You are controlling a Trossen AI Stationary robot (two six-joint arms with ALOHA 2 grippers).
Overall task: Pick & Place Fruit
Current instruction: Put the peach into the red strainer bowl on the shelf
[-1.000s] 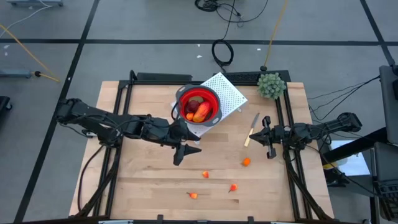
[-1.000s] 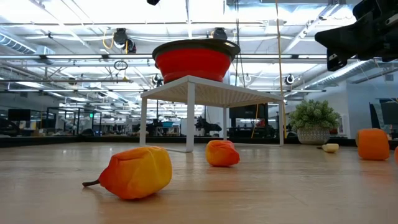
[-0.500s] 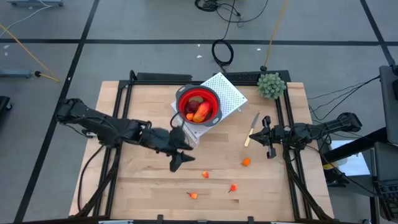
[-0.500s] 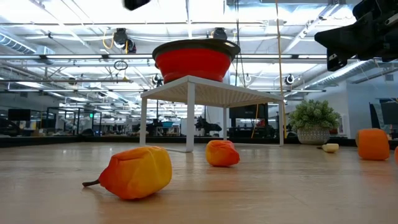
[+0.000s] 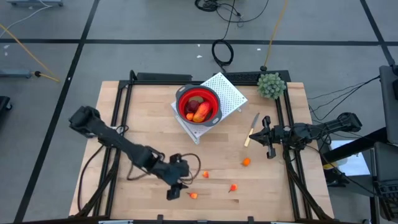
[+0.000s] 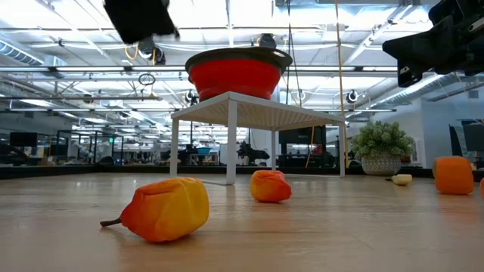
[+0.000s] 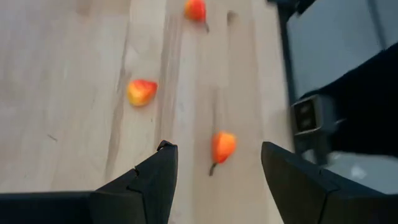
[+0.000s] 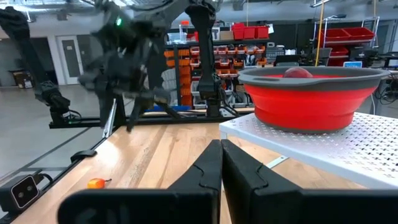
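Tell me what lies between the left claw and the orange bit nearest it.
Nothing: in the high view only bare wood separates the open left claw from the orange bit. The left wrist view shows that bit on bare table ahead of the fingers.

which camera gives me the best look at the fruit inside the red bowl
The high view: it looks straight down into the red bowl, showing the fruit piled inside. The low view shows only the bowl's outside, the right wrist view just one red top above the rim, the left wrist view none.

A grey floor (image 5: 149, 56) crossed by dark lines surrounds the table, with shelving (image 8: 249, 46) and ceiling lights beyond.
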